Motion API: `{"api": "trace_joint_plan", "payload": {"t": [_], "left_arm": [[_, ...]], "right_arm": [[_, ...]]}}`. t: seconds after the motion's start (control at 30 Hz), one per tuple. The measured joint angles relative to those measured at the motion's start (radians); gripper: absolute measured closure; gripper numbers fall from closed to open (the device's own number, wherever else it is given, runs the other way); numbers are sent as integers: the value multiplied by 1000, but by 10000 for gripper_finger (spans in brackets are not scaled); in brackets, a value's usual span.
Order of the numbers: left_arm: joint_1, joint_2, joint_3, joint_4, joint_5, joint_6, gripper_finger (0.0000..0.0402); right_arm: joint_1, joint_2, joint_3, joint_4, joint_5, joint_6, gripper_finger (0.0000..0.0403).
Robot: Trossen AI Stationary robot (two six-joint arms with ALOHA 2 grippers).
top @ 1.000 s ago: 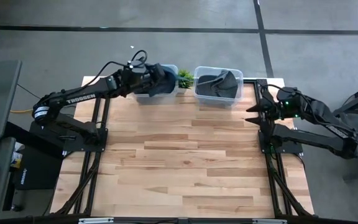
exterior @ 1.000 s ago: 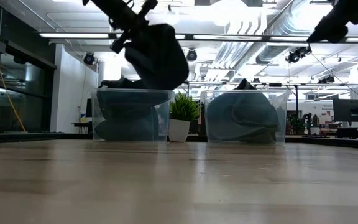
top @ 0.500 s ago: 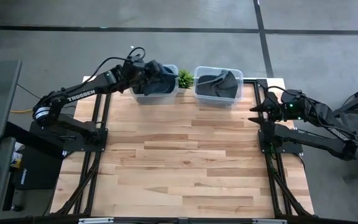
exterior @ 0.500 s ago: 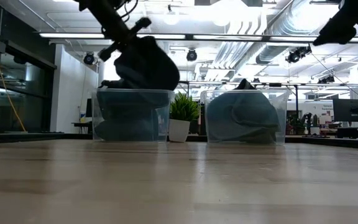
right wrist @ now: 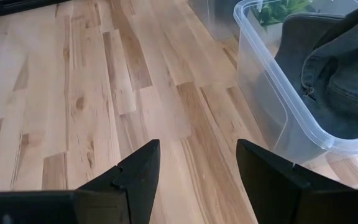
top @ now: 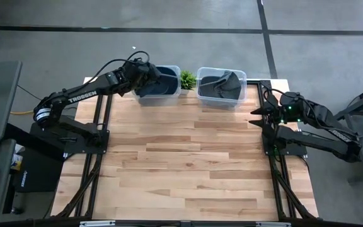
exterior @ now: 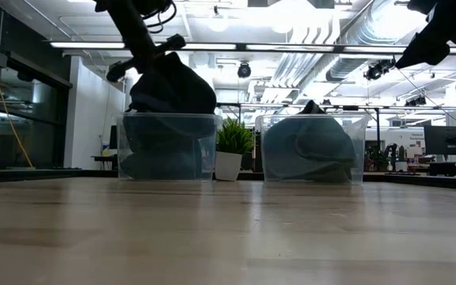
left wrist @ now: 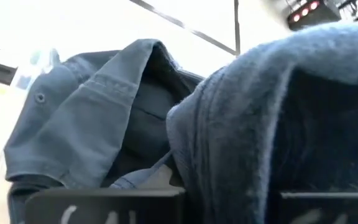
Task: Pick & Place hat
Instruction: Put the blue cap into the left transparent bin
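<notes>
Hat (top: 158,82), dark blue, sits in the left bin (top: 169,96) at the far edge of the table (top: 188,157) in the high view, at about eleven o'clock from the table's middle, with the left gripper (top: 149,72) over the bin's near-left corner and touching the fabric; whether its fingers are closed on the cloth cannot be told from here. A small potted plant (top: 188,79) stands between this bin and the right bin (top: 219,98), which holds more dark caps (top: 222,84) at about one o'clock. The right gripper (top: 256,116) hangs at the table's right edge, at about three o'clock, well apart from both bins, its fingers spread. In the low view the hat (exterior: 172,85) bulges above the rim of the left bin (exterior: 167,146), the left gripper (exterior: 145,59) at its ten o'clock side, pressed into the fabric. The plant (exterior: 232,149) shows between the bins, the right bin (exterior: 313,150) filled with grey-blue cloth, and the right gripper (exterior: 434,39) high at two o'clock. In the left wrist view, blue fleecy fabric of the hat (left wrist: 278,112) fills the frame beside a denim cap (left wrist: 86,118); the black finger tips show along the bottom edge. In the right wrist view the right gripper (right wrist: 194,168) has its fingers (right wrist: 138,171) wide apart over bare wood, with nothing between them, near the right bin (right wrist: 278,118).
</notes>
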Motion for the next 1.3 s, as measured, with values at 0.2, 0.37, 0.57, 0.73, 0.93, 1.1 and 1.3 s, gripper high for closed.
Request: {"api": "trace_joint_plan", "payload": {"t": [0.2,0.37,0.57,0.73,0.93,1.1,1.3], "left_arm": [[0,0,0,0,0,118,336],[0,4,0,2,24,242,268],[-1,35,1,4,55,367,183],[-2,55,2,19,53,405,133],[-1,76,0,56,60,454,102],[-1,76,0,114,58,479,92],[-1,76,0,108,48,508,91]], "right_arm": [[0,0,0,0,0,0,196],[0,0,0,0,0,0,196],[0,0,0,0,11,4,196],[0,0,0,0,11,5,196],[0,0,0,0,11,5,196],[0,0,1,1,11,6,196],[0,1,1,1,11,6,196]]}}
